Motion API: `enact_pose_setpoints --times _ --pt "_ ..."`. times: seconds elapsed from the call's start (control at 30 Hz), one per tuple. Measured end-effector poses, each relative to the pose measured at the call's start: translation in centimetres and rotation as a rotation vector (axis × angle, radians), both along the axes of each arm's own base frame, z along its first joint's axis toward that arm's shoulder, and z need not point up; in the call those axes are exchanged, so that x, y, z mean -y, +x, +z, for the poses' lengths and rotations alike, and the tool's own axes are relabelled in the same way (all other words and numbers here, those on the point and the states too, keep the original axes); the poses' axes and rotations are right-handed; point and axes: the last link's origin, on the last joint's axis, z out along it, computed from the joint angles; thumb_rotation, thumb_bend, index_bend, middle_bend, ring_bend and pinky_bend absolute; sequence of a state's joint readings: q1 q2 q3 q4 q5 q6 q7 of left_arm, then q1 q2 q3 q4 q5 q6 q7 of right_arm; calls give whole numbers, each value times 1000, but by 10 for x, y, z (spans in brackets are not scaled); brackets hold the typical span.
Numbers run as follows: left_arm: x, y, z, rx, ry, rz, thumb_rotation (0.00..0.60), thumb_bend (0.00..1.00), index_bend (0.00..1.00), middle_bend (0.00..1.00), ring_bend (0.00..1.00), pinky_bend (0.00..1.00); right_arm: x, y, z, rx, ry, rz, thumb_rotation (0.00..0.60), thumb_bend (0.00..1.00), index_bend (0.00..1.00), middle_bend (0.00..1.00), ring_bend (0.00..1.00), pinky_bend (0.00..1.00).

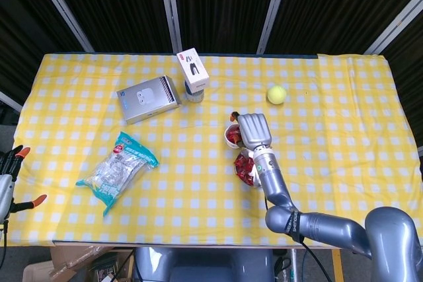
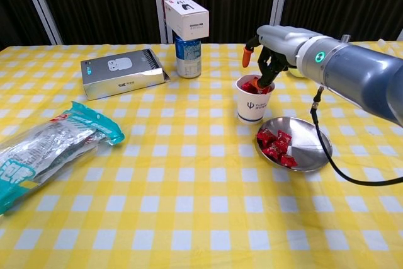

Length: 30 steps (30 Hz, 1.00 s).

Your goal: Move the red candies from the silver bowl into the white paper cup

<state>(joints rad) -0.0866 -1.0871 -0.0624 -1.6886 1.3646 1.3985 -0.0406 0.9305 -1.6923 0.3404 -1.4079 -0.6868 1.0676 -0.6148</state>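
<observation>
While the right hand [image 2: 267, 55] hangs over the mouth of the white paper cup [image 2: 251, 106], its fingers [image 2: 266, 74] dip down to the rim and one orange-tipped digit sticks out to the side. Whether a candy is pinched in those fingers or has dropped free cannot be told; wrappers and fingertips blur together at the cup mouth. Head view shows only the back of that hand, covering part of the cup.

Red candies already sit in the cup, heaped near the rim. Just beside it, on the near side, the silver bowl [image 2: 310, 149] holds a small cluster of red candies [image 2: 274, 144] along its left edge; rest of the bowl bare. Judgement: task well under way, not finished. Several pieces left to carry over.

Left hand [image 1: 8, 166] rests at the far left table edge, well apart from the work, fingers spread, holding nothing.

Also on the yellow checked cloth [image 2: 189, 206]: grey box [image 2: 121, 72], can with white box on top [image 2: 187, 55], plastic bag [image 2: 44, 149], yellow ball [image 1: 276, 94].
</observation>
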Motion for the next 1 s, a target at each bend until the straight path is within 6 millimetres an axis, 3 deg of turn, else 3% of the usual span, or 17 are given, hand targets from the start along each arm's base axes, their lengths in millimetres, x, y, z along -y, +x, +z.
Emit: enact_pose_setpoints --times 0.33,0.57,0.67,0.73,0.83,0.93,1.0 --pt "0 0 1 -1 9 0 600 50 0 0 0 0 -11 7 13 32 -20 34 600 407 345 728 858 882" --pt "1 1 1 -6 20 -16 600 50 0 0 0 0 -34 18 45 101 -55 117 600 407 345 716 817 796" --pt "2 2 2 -10 32 -29 600 50 0 0 0 0 -50 15 68 132 -91 149 600 405 332 585 649 646" --pt "3 3 3 -15 43 -40 600 50 0 0 0 0 -60 4 86 127 -133 165 600 399 282 423 419 460" --pt "4 3 4 -23 56 -56 600 50 0 0 0 0 -77 -25 109 74 -188 168 600 383 163 230 162 227" --pt "7 4 4 -40 56 -72 600 48 0 0 0 0 -102 -70 130 -13 -208 117 600 350 49 76 22 81" --pt "9 4 4 -58 57 -81 600 46 0 0 0 0 -119 -93 139 -50 -206 76 600 333 6 14 0 24"
